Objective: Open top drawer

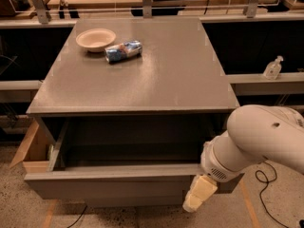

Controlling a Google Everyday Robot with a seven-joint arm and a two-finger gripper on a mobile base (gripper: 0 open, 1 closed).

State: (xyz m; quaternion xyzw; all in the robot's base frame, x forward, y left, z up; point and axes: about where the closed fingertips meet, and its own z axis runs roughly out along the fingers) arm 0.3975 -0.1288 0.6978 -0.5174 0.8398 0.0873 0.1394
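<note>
drawer [109, 183] stood pulled out under bench [156, 75] | gripper [199, 194] hung by its front's right end | arm [266, 137] hid that end; gripper open or closed: could not tell

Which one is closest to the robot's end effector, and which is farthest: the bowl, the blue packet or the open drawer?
The end effector hangs low at the front right.
1. The top drawer: pulled out, its front right beside the end effector.
2. The blue packet: on the tabletop, far back and left.
3. The bowl: just past the packet, farther back and left.
</note>
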